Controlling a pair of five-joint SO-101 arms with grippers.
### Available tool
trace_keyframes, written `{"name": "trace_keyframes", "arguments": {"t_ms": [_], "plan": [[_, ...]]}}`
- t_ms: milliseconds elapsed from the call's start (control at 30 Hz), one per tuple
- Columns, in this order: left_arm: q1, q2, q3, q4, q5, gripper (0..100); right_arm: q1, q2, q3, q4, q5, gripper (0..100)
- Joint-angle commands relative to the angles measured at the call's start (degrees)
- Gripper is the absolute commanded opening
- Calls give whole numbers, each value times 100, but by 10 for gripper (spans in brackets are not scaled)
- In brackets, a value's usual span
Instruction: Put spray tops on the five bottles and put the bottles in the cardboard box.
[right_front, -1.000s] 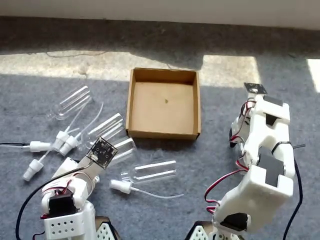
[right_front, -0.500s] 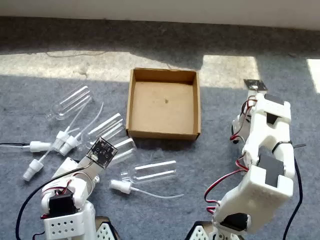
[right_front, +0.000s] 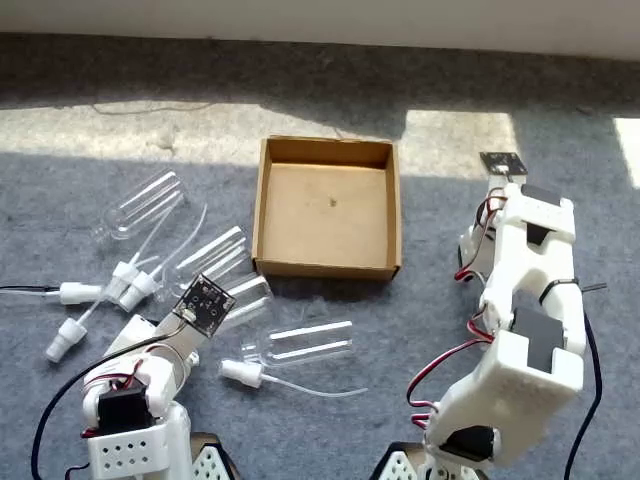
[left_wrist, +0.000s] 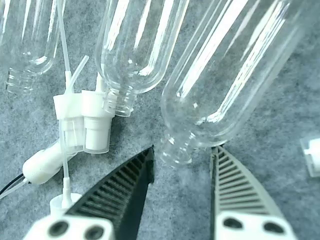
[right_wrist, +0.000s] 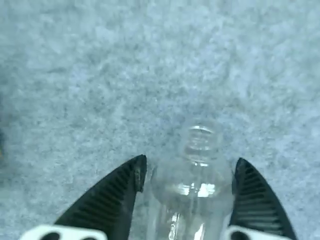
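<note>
My left gripper (left_wrist: 182, 151) is open, low over the carpet, with a finger on either side of the neck of a clear bottle (left_wrist: 225, 75) lying on its side. Two more bottles (left_wrist: 140, 45) lie beside it, with white spray tops (left_wrist: 85, 120) at their necks. My right gripper (right_wrist: 190, 162) is closing on another clear bottle (right_wrist: 195, 185), whose open neck points away over bare carpet. The cardboard box (right_front: 262, 200) sits open in the middle. One bottle (right_front: 300, 342) and a spray top (right_front: 243, 373) lie in front of it, and another bottle (right_front: 140, 205) lies far left.
Several spray tops (right_front: 75, 292) with long tubes are scattered on the grey carpet at the left. The right arm (right_front: 525, 300) stands to the right of the box, with open carpet around it. A thin cable (right_front: 150, 107) runs along the far side.
The right arm's wrist has shifted a little toward the far side of the carpet. The left arm and the loose bottles and tops have stayed put.
</note>
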Motion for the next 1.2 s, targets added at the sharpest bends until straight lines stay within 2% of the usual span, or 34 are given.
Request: {"name": "trace_keyframes", "arguments": {"t_ms": [0, 267, 433, 533, 667, 767, 967, 1033, 1167], "plan": [[22, -22, 110, 316, -70, 179, -40, -303, -268, -66, 53, 117], [4, -22, 110, 316, -70, 179, 189, -365, -295, 154, 18, 4], [31, -22, 110, 281, -79, 179, 268, -734, -884, 673, 9, 5], [-13, -22, 101, -237, -79, 179, 268, -1349, -998, 840, 9, 5], [-13, -22, -4, -448, -35, 178, 233, -2457, -892, 848, -255, 5], [-180, -22, -523, -316, 62, 178, 233, -3231, -259, 593, -316, 5], [-611, 75, -2290, -220, 747, 181, 215, -4365, 1341, -312, -343, 5], [-673, 470, -2844, -62, 835, 182, 136, -4585, 1807, -505, -316, 5], [-690, 2070, -4004, 255, 888, 182, -84, -4804, 2448, -629, -308, 5]]}}
